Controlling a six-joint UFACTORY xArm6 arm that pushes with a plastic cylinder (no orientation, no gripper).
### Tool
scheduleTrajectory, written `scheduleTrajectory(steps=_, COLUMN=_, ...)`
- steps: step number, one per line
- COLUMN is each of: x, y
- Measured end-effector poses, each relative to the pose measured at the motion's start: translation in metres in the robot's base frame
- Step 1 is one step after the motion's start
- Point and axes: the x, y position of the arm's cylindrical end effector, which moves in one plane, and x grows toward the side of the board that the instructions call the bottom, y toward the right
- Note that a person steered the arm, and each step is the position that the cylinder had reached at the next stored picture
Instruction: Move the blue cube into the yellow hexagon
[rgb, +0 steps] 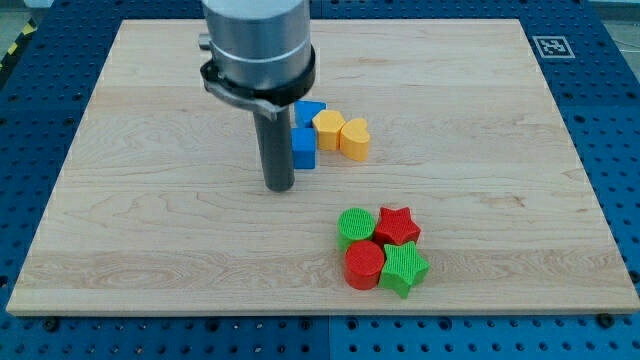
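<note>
Where my tip (279, 187) rests, blue cube (304, 148) adjoins.

Wooden board (150, 230) carries blue, yellow, red, green blocks.

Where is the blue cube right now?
The blue cube sits just above board centre, immediately right of my tip, with the yellow hexagon at its upper right.

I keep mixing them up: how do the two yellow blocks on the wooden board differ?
The yellow hexagon block has flat sides; the yellow heart-shaped block has rounded lobes. The hexagon lies nearer the view's top-left, beside the blue blocks; the heart lies on the cluster's right end, away from them. Both are yellow, lie flat, and appear to touch.
</note>
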Motion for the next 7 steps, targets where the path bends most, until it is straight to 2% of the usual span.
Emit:
scheduleTrajectory(steps=1, x=-0.022, y=0.004)
scheduleTrajectory(steps=2, x=-0.024, y=0.009)
scheduleTrajectory(steps=4, x=-0.03, y=-0.037)
scheduleTrajectory(steps=7, x=-0.042, y=-0.006)
